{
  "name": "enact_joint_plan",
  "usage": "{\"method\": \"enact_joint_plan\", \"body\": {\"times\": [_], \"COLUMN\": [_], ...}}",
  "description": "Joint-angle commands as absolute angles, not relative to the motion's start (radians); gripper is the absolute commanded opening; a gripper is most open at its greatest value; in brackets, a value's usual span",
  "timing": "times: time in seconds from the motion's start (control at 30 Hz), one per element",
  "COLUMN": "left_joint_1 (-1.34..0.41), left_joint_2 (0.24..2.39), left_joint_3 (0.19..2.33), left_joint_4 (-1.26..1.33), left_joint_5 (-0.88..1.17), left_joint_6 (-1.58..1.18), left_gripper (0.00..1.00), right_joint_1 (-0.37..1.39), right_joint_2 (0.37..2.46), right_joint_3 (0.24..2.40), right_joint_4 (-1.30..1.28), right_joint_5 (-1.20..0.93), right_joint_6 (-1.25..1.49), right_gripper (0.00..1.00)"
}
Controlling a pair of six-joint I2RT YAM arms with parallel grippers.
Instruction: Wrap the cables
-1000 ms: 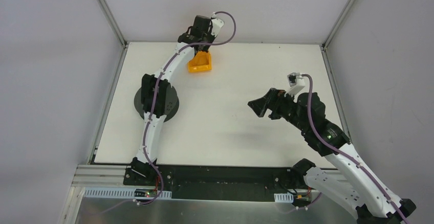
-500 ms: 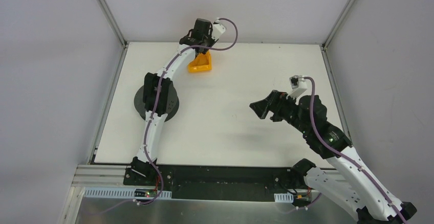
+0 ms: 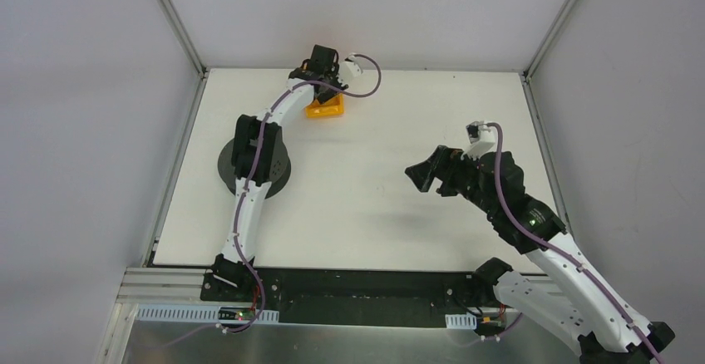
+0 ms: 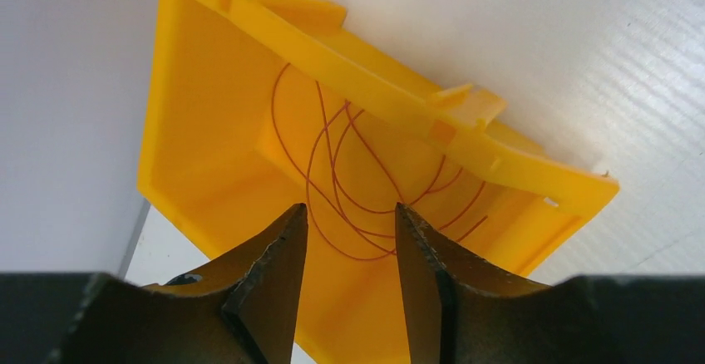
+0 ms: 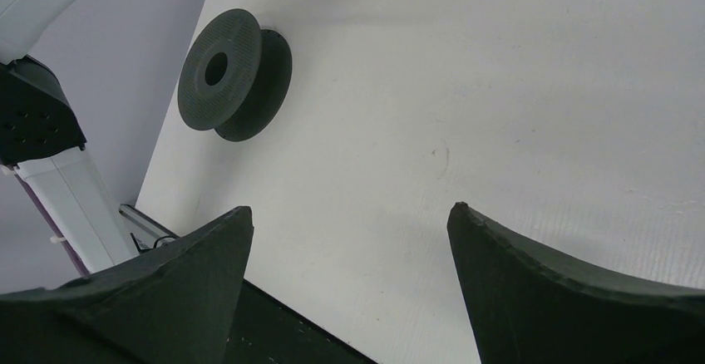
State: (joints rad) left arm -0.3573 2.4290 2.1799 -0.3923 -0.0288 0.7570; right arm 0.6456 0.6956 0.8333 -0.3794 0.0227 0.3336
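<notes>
Your left gripper (image 4: 347, 214) hangs right over the yellow bin (image 4: 199, 131) at the far edge of the table (image 3: 399, 115), jaws narrowly apart, nothing pinched. The cables (image 4: 349, 164) lie in loose reddish loops on the bin's floor, just past your fingertips. Your right gripper (image 5: 349, 210) hovers above the table, spread wide and empty, with the black spool (image 5: 233, 73) well off to its left.

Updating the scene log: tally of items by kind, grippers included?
Yellow plastic bin: 1
Thin reddish-brown wire tangle inside it: 1
Dark grey spool: 1
Black grippers: 2, left gripper and right gripper
Total: 5
</notes>
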Motion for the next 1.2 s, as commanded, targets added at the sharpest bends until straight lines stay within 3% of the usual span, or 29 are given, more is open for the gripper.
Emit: {"method": "enact_joint_plan", "body": {"times": [0.0, 0.23, 0.5, 0.57, 0.67, 0.77, 1.17], "left_joint_1": [-0.330, -0.321, -0.321, -0.322, -0.324, -0.332, -0.371], "left_joint_2": [2.411, 2.469, 2.532, 2.544, 2.548, 2.538, 2.394], "left_joint_3": [2.165, 2.200, 2.227, 2.233, 2.235, 2.238, 2.177], "left_joint_4": [-0.381, -0.381, -0.382, -0.382, -0.381, -0.377, -0.228], "left_joint_5": [-0.002, -0.002, -0.002, -0.002, -0.007, -0.018, -0.138], "left_joint_6": [0.822, 0.844, 0.866, 0.877, 0.886, 0.894, 0.881], "left_gripper": [0.44, 0.52, 0.50, 0.44, 0.17, 0.02, 0.00], "right_joint_1": [0.643, 0.643, 0.644, 0.644, 0.643, 0.643, 0.643], "right_joint_2": [0.705, 0.729, 0.750, 0.752, 0.755, 0.752, 0.688], "right_joint_3": [0.834, 0.826, 0.820, 0.818, 0.821, 0.824, 0.823], "right_joint_4": [-0.370, -0.356, -0.344, -0.340, -0.338, -0.339, -0.356], "right_joint_5": [0.038, 0.040, 0.047, 0.048, 0.046, 0.041, 0.063], "right_joint_6": [0.309, 0.302, 0.294, 0.295, 0.297, 0.306, 0.347], "right_gripper": [0.91, 0.91, 0.92, 0.92, 0.92, 0.92, 0.91]}}
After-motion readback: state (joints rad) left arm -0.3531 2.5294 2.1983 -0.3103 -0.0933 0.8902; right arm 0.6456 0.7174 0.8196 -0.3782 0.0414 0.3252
